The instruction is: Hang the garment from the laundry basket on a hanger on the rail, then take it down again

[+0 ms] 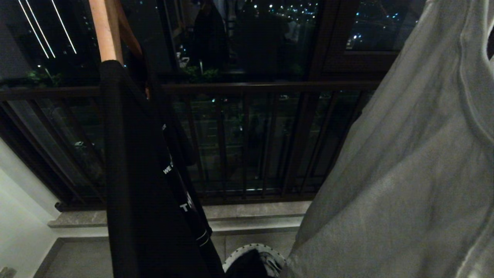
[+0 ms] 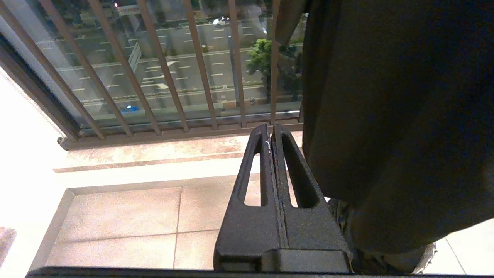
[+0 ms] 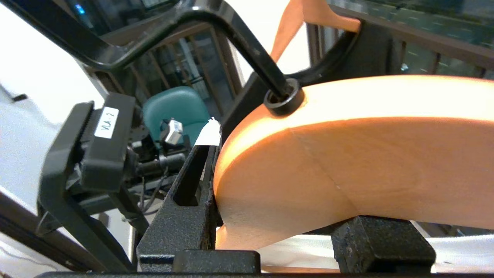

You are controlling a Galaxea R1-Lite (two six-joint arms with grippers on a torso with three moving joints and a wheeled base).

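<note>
while right hand [image 3: 247,216] clamps one wooden hanger [image 3: 347,154] | left hand [image 2: 271,131] closed, empty | two garments hang, perhaps shirts

hanger [image 3: 347,154]: smooth pale wood, matt, black glossy metal hook | right gripper [image 3: 270,231]: rough, grainy black finish | black garment [image 1: 142,185]: soft matt cloth, white print | grey garment [image 1: 405,173]: matt woven cloth | floor [image 2: 127,224]: smooth tile, slight sheen | railing [image 1: 239,146]: dark metal bars
</note>
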